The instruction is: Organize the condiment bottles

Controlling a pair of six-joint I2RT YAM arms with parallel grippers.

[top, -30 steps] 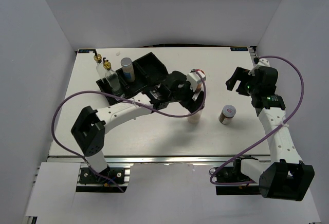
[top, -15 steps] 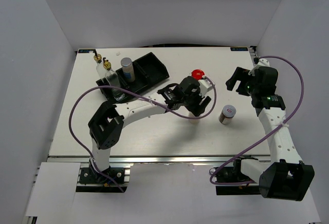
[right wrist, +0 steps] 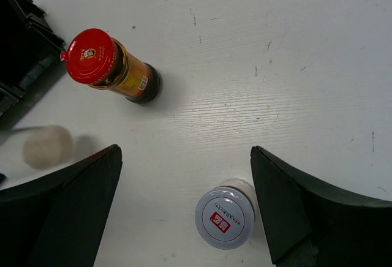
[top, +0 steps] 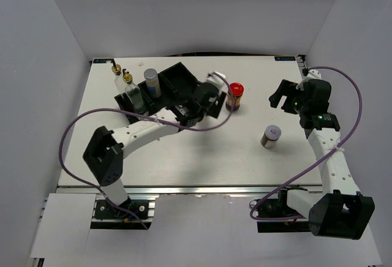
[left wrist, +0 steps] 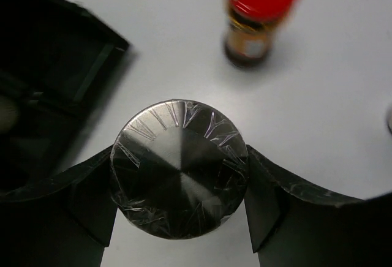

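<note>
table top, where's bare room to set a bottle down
Bare: the near strip of white table in front of the red-lidded dark jar and silver-lidded brown jar. Crowded: far left, around the black compartmented tray and clear glass bottles.

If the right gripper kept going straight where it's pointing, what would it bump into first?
Probably the bare white table top, beyond the fingers of the open right gripper in its wrist view. Depth is unclear.
</note>
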